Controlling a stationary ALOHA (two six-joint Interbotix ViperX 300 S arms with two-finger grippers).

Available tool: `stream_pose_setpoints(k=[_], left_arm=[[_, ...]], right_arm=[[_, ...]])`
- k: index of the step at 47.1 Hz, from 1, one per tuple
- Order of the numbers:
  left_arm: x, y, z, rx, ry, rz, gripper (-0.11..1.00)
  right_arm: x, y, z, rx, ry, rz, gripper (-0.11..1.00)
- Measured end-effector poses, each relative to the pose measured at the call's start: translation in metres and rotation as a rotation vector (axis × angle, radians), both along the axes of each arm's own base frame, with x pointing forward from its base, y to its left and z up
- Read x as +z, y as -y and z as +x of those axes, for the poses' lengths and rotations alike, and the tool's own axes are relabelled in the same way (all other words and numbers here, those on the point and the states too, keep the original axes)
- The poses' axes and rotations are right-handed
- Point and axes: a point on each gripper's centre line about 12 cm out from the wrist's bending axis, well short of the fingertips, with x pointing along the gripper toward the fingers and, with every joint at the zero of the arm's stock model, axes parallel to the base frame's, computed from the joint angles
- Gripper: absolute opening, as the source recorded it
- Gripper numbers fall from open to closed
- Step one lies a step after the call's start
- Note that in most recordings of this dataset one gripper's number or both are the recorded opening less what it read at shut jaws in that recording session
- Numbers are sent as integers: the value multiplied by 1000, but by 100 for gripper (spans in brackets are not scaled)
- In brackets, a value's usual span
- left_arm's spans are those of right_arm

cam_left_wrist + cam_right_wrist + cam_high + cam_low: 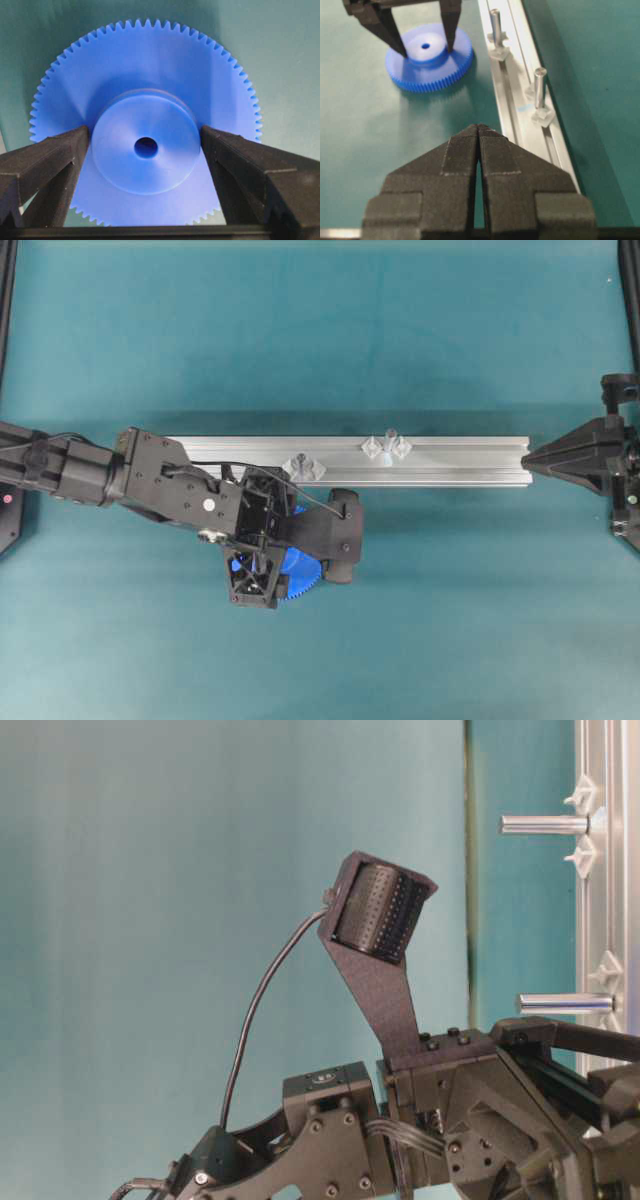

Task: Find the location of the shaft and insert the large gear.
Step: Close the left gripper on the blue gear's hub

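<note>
Large gear [145, 150]: flat on tabletop [320, 340], beside rail [450, 455], not lifted.
Left end effector [145, 145]: wide open, straddling hub, seemingly not gripping.
Right end effector [479, 131]: closed, empty.
Shaft [388, 436]: bare; grasp, carry, insertion remaining.

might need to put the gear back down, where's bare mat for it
Bare mat lies beyond the aluminium rail, and on the near side right of the left gripper, toward the right gripper. Crowded: around the large gear and the rail's two pegs.
</note>
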Motion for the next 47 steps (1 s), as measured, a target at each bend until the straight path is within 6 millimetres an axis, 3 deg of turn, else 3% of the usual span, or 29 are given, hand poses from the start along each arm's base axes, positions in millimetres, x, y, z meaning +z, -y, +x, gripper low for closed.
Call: stream_pose_setpoints(k=[37,43,47], left_arm=[[-3,-3,-2,10,-2,-1,93],[-3,-3,-1,10,0,-2,88],[-3,-3,-1,12,0,-2,77]], right_arm=[[0,0,0,-11,0,30,1],[-1,0,0,-13,0,30,1],[0,0,0,-12,0,29,1]])
